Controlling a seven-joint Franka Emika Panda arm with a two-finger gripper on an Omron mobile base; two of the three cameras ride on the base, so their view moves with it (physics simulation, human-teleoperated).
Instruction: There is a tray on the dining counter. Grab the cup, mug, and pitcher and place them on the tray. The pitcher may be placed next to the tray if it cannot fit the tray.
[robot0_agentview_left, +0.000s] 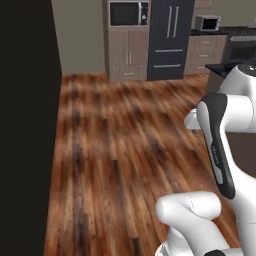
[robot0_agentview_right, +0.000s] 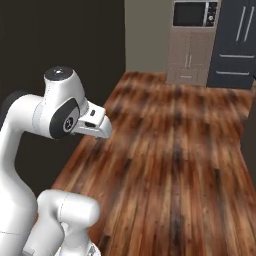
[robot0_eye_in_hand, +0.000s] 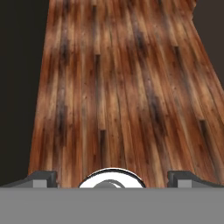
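Observation:
The tray, the cup, the mug, the pitcher and the dining counter are out of view. My gripper (robot0_eye_in_hand: 113, 178) is open: in the hand view its two dark fingertips (robot0_eye_in_hand: 41, 178) stand far apart at the bottom, with nothing between them. It hangs over bare wooden floor (robot0_eye_in_hand: 118, 87). In the right base view the white hand (robot0_agentview_right: 94, 125) points forward and down from the raised arm. The left base view shows part of the hand (robot0_agentview_left: 191, 120) behind the forearm.
A dark wall (robot0_agentview_left: 25, 125) runs along the left. Far ahead stand tan cabinets with a built-in microwave (robot0_agentview_left: 129, 13) and a dark fridge (robot0_agentview_left: 170, 35). A dark counter corner (robot0_agentview_left: 222, 67) juts in at the right. Open wooden floor (robot0_agentview_left: 115, 150) lies between.

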